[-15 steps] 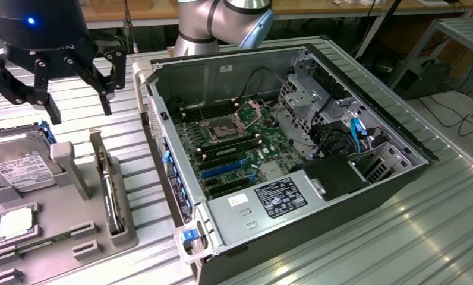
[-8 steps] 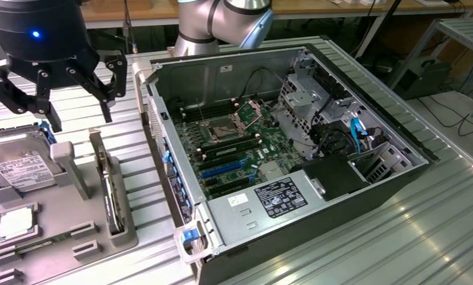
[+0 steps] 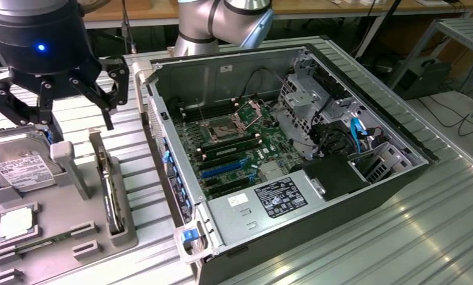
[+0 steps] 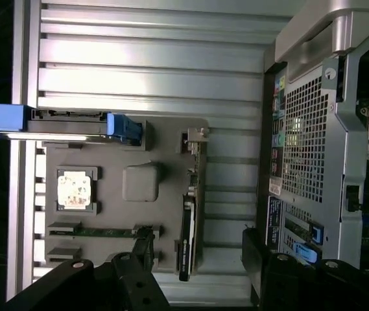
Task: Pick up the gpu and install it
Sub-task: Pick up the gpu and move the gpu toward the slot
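Exterior view: black gripper (image 3: 78, 124) at 10 o'clock of the frame, hanging over the ribbed metal table (image 3: 426, 237), jaws spread wide, nothing between them. Gpu (image 3: 110, 190) at about 5 o'clock from the jaws and below them, standing on its long edge in a slot of the grey tray (image 3: 58, 222), apart from both fingers. On the same tray, a hard drive (image 3: 18, 169) with white label at 9 o'clock from the gpu and a square processor chip (image 3: 16, 222) at 8 o'clock from it. Open computer case (image 3: 220, 77) at 3 o'clock from the tray, green motherboard (image 3: 236, 145) exposed inside.

Wrist view: gripper (image 4: 197, 241) looking straight down on the tray (image 4: 113, 214), jaws wide apart. Gpu (image 4: 188, 220) seen edge-on as a thin dark strip, lying in the gap between the two fingers, nearer to one finger (image 4: 144, 249) than to the other, touching neither. Processor chip (image 4: 75, 189) and blue-railed hard drive (image 4: 67, 123) resting elsewhere on the tray, well apart from the gpu. Rear panel of the computer case (image 4: 307, 129) just beside the tray, past the far finger
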Controlling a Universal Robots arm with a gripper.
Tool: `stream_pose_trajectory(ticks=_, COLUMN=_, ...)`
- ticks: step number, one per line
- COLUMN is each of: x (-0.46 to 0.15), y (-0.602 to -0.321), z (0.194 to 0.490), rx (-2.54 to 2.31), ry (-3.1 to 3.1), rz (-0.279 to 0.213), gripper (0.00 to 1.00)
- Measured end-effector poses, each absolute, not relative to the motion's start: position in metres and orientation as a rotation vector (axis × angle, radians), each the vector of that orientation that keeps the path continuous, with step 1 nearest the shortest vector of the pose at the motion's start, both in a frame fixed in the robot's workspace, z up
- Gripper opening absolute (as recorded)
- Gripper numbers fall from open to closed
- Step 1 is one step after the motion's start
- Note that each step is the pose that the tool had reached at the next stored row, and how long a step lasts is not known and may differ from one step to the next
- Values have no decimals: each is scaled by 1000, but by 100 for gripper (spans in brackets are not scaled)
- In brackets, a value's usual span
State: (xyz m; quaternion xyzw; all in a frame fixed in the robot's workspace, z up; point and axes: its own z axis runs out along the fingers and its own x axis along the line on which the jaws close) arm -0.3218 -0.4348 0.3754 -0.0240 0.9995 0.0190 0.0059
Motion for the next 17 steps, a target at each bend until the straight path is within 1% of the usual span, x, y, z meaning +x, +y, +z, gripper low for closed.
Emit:
stream_pose_trajectory(ticks=6, x=-322, y=-436, z=372, rx=-41, ry=3130, rz=59, gripper=66)
stream_pose_trajectory(ticks=11, x=-322, y=-445, z=368, rx=-31, ry=3130, rz=59, gripper=66)
stream_pose_trajectory(ticks=17, x=-322, y=-448, z=359, rx=-29, ry=3130, rz=59, gripper=66)
